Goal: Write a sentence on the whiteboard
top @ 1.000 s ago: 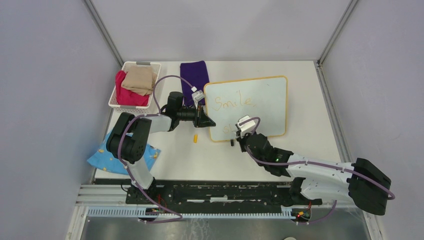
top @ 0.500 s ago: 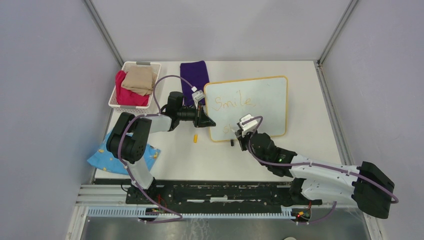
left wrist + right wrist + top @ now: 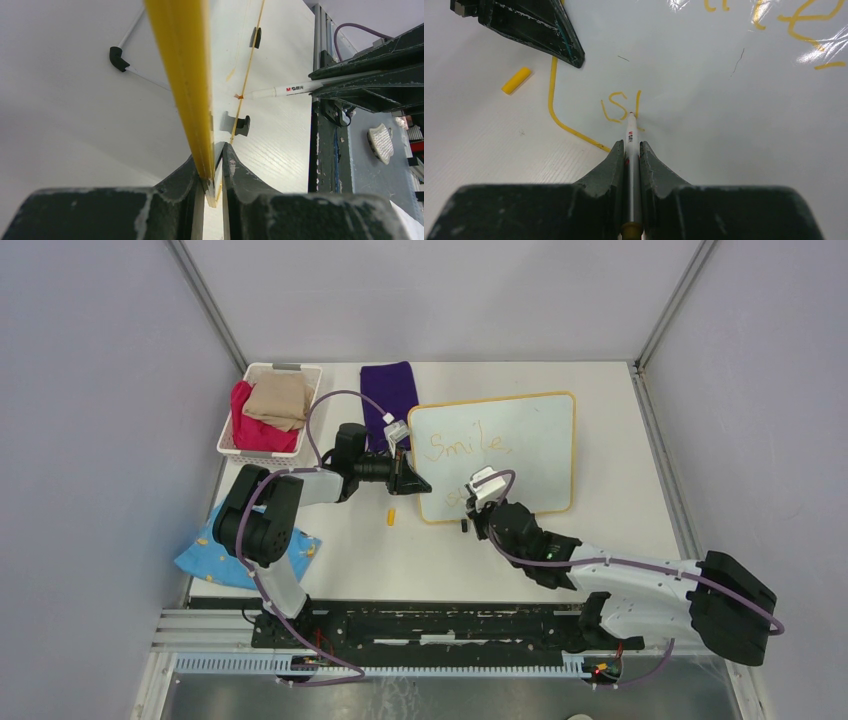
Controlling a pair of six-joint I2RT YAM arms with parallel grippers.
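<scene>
The whiteboard (image 3: pixel 540 450) lies on the table, white with a yellow frame. "Smile," (image 3: pixel 465 445) runs across its upper left in orange-yellow. Below, a second line begins with an "s" and an upright stroke (image 3: pixel 616 106). My left gripper (image 3: pixel 418 483) is shut on the board's left edge; the left wrist view shows the yellow frame (image 3: pixel 182 75) pinched between its jaws. My right gripper (image 3: pixel 478 502) is shut on a white marker (image 3: pixel 631 135), whose tip touches the board just left of the upright stroke. The marker (image 3: pixel 295 89) also shows in the left wrist view.
A yellow marker cap (image 3: pixel 392 516) lies on the table left of the board's lower corner. A white basket (image 3: pixel 232 445) with red and beige cloths stands at the back left. A purple cloth (image 3: pixel 388 390) lies behind the board, a blue one (image 3: pixel 200 558) at the near left.
My right gripper has crept slightly left and away from me with the marker on the board's second line. The left gripper and the board have not moved.
</scene>
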